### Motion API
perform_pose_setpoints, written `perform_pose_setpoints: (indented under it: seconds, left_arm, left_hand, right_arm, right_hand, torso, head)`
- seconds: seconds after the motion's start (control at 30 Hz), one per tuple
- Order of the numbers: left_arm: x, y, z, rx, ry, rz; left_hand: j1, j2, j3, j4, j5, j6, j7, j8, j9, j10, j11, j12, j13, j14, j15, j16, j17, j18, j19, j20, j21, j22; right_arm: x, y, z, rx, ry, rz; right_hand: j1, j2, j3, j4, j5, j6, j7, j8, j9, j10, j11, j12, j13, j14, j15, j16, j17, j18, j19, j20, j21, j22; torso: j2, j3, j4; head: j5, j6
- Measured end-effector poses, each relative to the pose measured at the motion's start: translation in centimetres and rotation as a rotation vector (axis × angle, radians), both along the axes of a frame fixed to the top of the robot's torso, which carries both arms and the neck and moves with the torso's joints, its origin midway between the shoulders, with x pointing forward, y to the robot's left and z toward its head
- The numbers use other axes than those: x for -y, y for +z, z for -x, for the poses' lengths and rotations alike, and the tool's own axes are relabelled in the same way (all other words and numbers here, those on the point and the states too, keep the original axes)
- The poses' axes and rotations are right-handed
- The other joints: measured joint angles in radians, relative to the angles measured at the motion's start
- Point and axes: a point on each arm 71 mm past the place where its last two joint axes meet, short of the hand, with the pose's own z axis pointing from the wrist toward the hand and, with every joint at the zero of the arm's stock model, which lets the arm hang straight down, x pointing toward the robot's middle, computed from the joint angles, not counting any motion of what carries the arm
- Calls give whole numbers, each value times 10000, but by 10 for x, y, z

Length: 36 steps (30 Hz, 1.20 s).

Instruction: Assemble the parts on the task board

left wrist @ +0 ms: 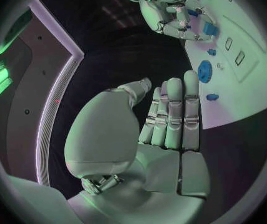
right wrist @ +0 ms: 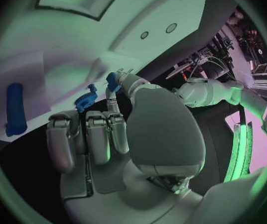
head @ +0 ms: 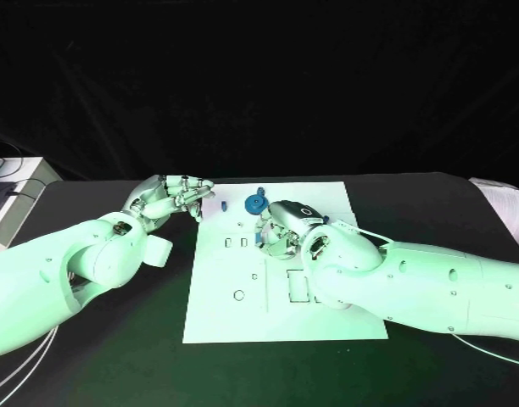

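The white task board point(head: 229, 318) lies in the middle of the black table. A round blue part point(head: 254, 203) and a small blue part point(head: 224, 205) rest near its far edge. My right hand point(head: 287, 225) hovers low over the board's far half, fingers curled down. In the right wrist view its thumb and a finger pinch a small blue part point(right wrist: 113, 80), with the round blue part point(right wrist: 85, 100) just beyond. My left hand point(head: 174, 197) is off the board's far left corner; its fingers point(left wrist: 174, 114) are straight and hold nothing.
The board has several rectangular slots point(head: 296, 284) and small round holes point(head: 237, 295). A long blue peg point(right wrist: 14, 109) lies near the board's edge. A white box point(head: 15, 199) with cables stands at the table's far left, and a pale bundle point(head: 510, 208) at the far right.
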Motion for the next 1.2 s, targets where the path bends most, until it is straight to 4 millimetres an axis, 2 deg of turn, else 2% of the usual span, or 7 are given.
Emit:
perform_pose_setpoints:
  seconds: [0.43, 0.93, 1.07, 1.2]
  left_arm:
    - [-2, 0, 0, -9, 10, -28]
    - [-2, 0, 0, -18, -8, -37]
    - [-2, 0, 0, -20, -12, -39]
    - [-2, 0, 0, -22, -12, -42]
  left_hand:
    - [0, 0, 0, 0, 0, 0, 0, 0, -1, 0, 0, 0, -1, 0, 0, 0, 0, 0, 0, 0, 0, -1]
    - [0, 0, 0, 0, 0, 0, 0, 0, -2, 0, 0, 0, -3, 0, 0, 0, 1, 0, 1, 1, 0, -3]
    - [0, 0, 0, 0, 0, -35, -35, 0, 15, -36, 36, 0, 8, 0, 0, 0, 1, 1, 1, 1, 78, 17]
    - [0, 0, 0, 0, 0, -34, -34, 0, 15, -36, 36, 0, 9, 0, -1, 0, 1, 0, 1, 1, 78, 17]
  right_arm:
    - [4, -4, -6, 231, -205, 408]
    - [3, -5, -9, 294, -234, 507]
    - [4, -5, -10, 295, -251, 521]
    - [5, -6, -10, 265, -267, 551]
  right_hand:
    - [-51, -52, 0, 0, 61, -17, 13, -1, -14, 0, 0, 0, -1, 0, 1, 0, 0, 0, 0, 1, 0, 7]
    - [-89, -90, -1, 1, 62, -22, 17, -9, 1, 0, 0, 0, -3, 0, 1, 0, 8, 0, -1, 1, 0, 5]
    - [-172, -172, -30, 29, 16, -30, 25, -8, 5, 0, 1, 0, -4, 0, 1, 0, 7, 0, -1, 1, 0, 5]
    - [-301, -299, -110, 97, -27, -227, 109, 9, -17, 0, 1, 0, -5, 0, 1, 0, 7, 0, -1, 1, 0, 4]
  torso:
    - [-5, -1, -26]
    - [-12, 17, -27]
    - [-12, 17, -29]
    - [-12, 15, -29]
  head:
    - [50, -60]
    - [79, -91]
    - [81, -97]
    - [81, -105]
